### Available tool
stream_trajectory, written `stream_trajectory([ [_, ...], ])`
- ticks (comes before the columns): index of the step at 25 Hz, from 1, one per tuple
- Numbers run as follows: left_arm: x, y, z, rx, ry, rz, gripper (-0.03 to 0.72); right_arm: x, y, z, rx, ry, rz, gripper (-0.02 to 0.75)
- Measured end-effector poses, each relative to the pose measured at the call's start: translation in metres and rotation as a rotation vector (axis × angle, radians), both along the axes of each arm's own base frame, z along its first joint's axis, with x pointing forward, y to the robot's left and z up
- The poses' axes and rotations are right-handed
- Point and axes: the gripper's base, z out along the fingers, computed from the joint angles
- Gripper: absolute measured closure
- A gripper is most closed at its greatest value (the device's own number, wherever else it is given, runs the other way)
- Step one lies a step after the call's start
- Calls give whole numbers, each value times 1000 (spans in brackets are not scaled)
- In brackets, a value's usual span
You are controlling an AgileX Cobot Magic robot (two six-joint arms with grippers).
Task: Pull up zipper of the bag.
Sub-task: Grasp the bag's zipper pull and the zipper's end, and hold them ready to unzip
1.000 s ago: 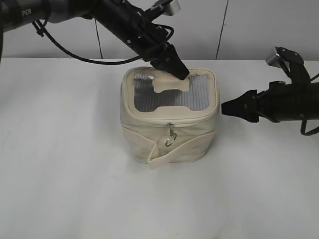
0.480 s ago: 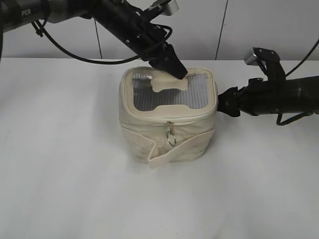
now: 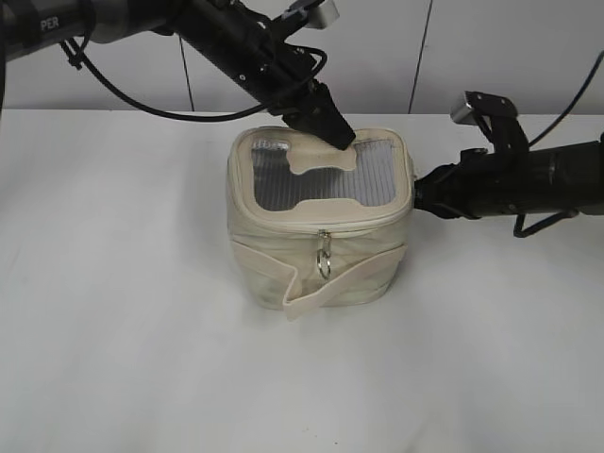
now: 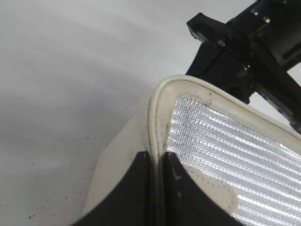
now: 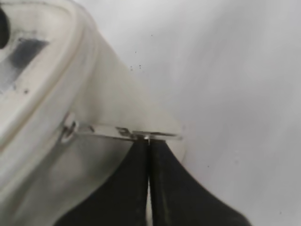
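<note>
- The bag sits upright mid-table, lid with grey ribbed window facing up.
- Left gripper: jaws closed, pinching the raised lid rim at the back edge; in the exterior view its tip rests on the rear of the lid. Acts as the anchor.
- Right gripper: jaws clenched on a thin metal ring pull on the bag's right side; the slider end sits at the zipper seam just under the lid rim.
- Second slider with ring pull hangs at the front centre, untouched.
- Judged step: drag the right-side slider along the track while the left arm holds the bag steady.
- To do it well: pull along the seam line, not outward; an outward tug would likely tip or slide the light bag. Follow the corner curve slowly, sliders tend to bind there.
- Grip on the ring is only at the fingertips, so slip risk looks real; keep tension steady.
- Keep left hold firm so fabric stays taut ahead of the slider.
- Bag contents: cannot tell, the window shows only glare and nothing inside is visible.
</note>
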Motion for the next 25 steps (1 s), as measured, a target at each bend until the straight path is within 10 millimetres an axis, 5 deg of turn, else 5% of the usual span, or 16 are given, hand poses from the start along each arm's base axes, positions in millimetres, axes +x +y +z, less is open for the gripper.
stream_trajectory([
  [5,0,0,0,0,2,2,640,-30,-11,9,-8,23,-20,729],
  [9,0,0,0,0,2,2,641,-36,-11,10,-21,6,7,699],
  [14,0,0,0,0,3,3,641,-36,-11,10,-41,-22,40,312],
  [16,0,0,0,0,4,4,641,-33,-11,12,-44,-36,45,259],
  [22,0,0,0,0,4,4,641,-7,-3,13,-44,-82,60,269],
  [25,0,0,0,0,4,4,641,8,7,12,-65,-101,65,472],
])
